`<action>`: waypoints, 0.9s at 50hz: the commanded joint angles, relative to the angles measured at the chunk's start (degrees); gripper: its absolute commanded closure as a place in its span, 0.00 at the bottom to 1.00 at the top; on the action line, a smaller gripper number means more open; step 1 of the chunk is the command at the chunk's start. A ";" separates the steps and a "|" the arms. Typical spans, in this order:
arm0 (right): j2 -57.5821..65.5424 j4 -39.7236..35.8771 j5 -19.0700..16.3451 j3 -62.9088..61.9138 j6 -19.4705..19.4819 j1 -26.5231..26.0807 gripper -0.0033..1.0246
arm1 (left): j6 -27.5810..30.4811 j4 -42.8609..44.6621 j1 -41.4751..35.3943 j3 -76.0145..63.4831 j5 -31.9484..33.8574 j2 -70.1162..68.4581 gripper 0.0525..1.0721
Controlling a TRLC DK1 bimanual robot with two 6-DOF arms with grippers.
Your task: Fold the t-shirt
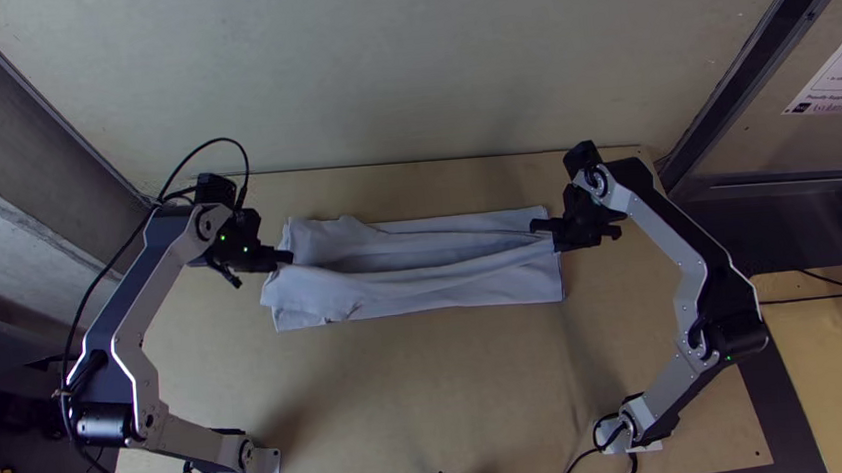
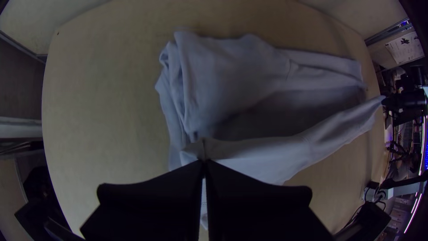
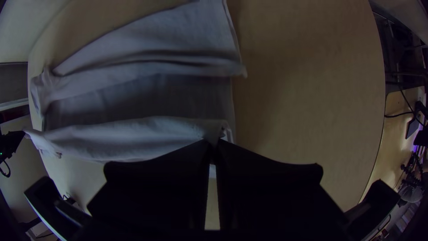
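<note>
Your left black, flat-fingered gripper [image 2: 204, 162] pinches one end of a raised edge of the pale blue-grey cloth t-shirt [image 1: 415, 292], which lies mid-table, a loose, part-folded strip apparently needing flattening and further folding, while your right black, flat-fingered gripper [image 3: 214, 145] pinches the other.

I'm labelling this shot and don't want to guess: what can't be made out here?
- Shirt layers underneath, top view: hidden by the upper folds.
- Cloth pinched in the left gripper, left wrist view: hidden by its fingers.
- Cloth pinched in the right gripper, right wrist view: hidden by its fingers.
- Part of the shirt's far side, right wrist view: cut off by the upper edge.
- Clutter beyond the table, left wrist view: too small and dark.
</note>
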 commanded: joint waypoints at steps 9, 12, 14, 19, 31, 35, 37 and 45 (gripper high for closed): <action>5.67 -0.38 0.80 6.95 0.23 -0.79 0.97 | 1.29 -0.18 -0.22 9.92 -0.02 7.21 0.97; 6.99 -0.38 0.80 8.36 0.06 -0.96 0.97 | 1.38 -0.26 -0.31 11.50 -0.02 8.80 0.97; 7.96 -0.38 0.80 9.33 -0.03 -1.05 0.97 | 1.46 -0.26 -0.49 12.47 -0.02 9.76 0.97; 10.51 -0.38 0.97 12.05 -0.30 -1.40 0.97 | 1.99 -0.26 -0.75 14.93 -0.02 12.40 0.97; 17.54 -0.38 0.97 18.38 -0.74 -2.46 0.97 | 1.82 1.93 -2.07 22.49 -0.02 20.48 0.97; 19.82 -0.38 1.06 20.05 -0.74 -2.72 0.97 | 1.64 2.46 -2.42 25.04 -0.02 23.74 0.97; 20.97 -0.38 1.15 20.75 -0.74 -2.81 0.97 | 1.82 2.81 -2.51 26.01 -0.02 25.32 0.97; 25.45 -0.38 1.15 22.25 -0.74 -3.25 0.95 | 1.38 5.54 -2.24 26.27 -0.02 29.98 0.97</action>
